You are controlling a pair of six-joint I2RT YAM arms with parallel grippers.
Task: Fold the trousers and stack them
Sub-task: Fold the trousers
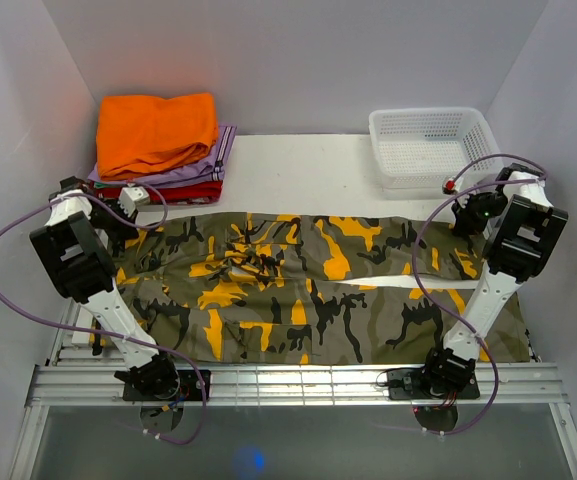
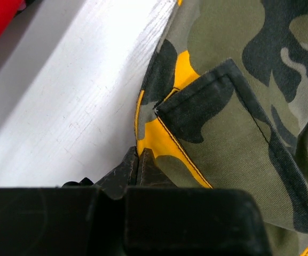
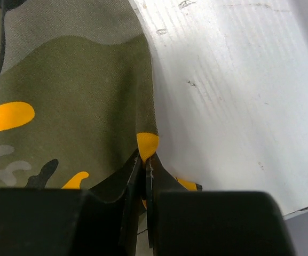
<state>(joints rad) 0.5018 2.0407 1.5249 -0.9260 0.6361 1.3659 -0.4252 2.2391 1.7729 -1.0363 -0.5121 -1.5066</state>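
Observation:
The camouflage trousers (image 1: 308, 290) lie spread flat across the table, waist at the left, leg ends at the right. My left gripper (image 1: 128, 212) is at the far left corner of the waistband; in the left wrist view the gripper (image 2: 138, 156) is shut on the yellow edge of the trousers (image 2: 234, 122). My right gripper (image 1: 468, 218) is at the far right leg end; in the right wrist view the gripper (image 3: 144, 159) is shut on the hem of the trousers (image 3: 73, 101), pinching a yellow patch.
A plain orange folded garment (image 1: 156, 130) lies on lilac and red folded clothes (image 1: 183, 180) at the back left. A white mesh basket (image 1: 433, 145) stands at the back right. White walls enclose the table; a metal rail (image 1: 288, 385) runs along the near edge.

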